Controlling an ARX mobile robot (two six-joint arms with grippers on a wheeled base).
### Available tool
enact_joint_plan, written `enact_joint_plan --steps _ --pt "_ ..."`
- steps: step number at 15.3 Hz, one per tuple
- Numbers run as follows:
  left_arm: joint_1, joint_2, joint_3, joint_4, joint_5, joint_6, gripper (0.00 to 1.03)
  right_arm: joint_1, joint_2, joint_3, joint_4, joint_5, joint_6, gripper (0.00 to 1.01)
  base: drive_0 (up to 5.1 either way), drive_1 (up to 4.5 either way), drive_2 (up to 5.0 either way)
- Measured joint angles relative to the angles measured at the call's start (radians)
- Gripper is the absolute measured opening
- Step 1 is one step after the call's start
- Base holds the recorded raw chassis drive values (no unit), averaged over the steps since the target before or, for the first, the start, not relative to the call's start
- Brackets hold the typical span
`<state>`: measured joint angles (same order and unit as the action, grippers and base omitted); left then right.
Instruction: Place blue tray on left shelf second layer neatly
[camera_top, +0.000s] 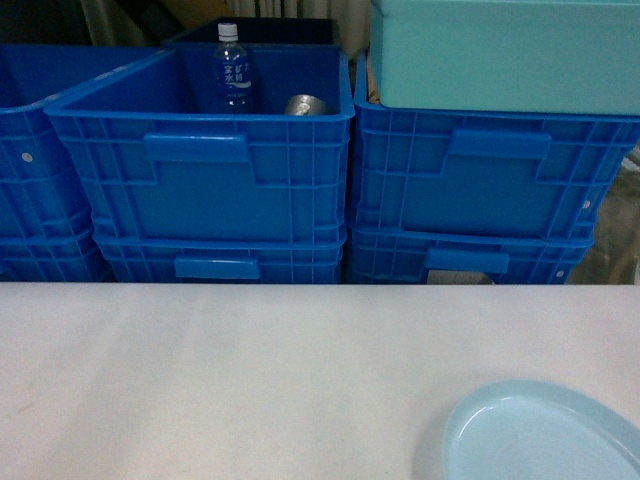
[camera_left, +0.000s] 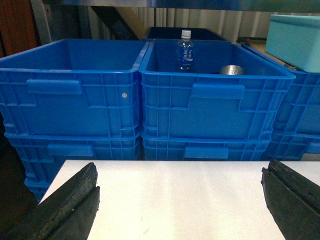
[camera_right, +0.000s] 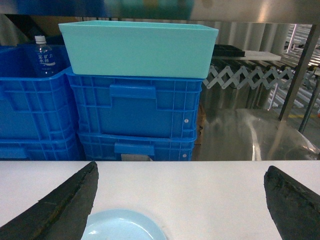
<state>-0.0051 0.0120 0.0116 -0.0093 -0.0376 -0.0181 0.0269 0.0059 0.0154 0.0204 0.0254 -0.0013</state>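
Nearest, the blue tray (camera_top: 545, 435) lies flat on the white surface (camera_top: 250, 370), untouched — nothing done yet. Right end effector (camera_right: 180, 200) hangs spread wide just above it; left end effector (camera_left: 182, 200), also open, holds nothing — grasp and shelving remain.

The blue tray (camera_top: 545, 435) near the table's (camera_top: 250, 370) front right corner looks glossy and smooth, like glazed ware or hard plastic (I cannot tell which). The tabletop is matt white. Behind it the ribbed crates (camera_top: 210, 170) are moulded plastic with a dull sheen. The gripper fingers (camera_right: 55, 205) look rough, black and rubbery.
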Motion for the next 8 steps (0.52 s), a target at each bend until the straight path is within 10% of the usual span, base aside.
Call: enact_joint_plan --steps 3,8 --pt "0.0 0.0 0.0 0.0 0.0 0.0 0.98 0.01 0.008 0.0 -0.008 0.001 0.001 0.98 0.0 0.0 0.0" --pt "0.0 0.0 0.0 0.0 0.0 0.0 0.98 -0.312 0.832 0.267 0.317 -0.615 0.418 0.98 0.0 0.0 0.0"
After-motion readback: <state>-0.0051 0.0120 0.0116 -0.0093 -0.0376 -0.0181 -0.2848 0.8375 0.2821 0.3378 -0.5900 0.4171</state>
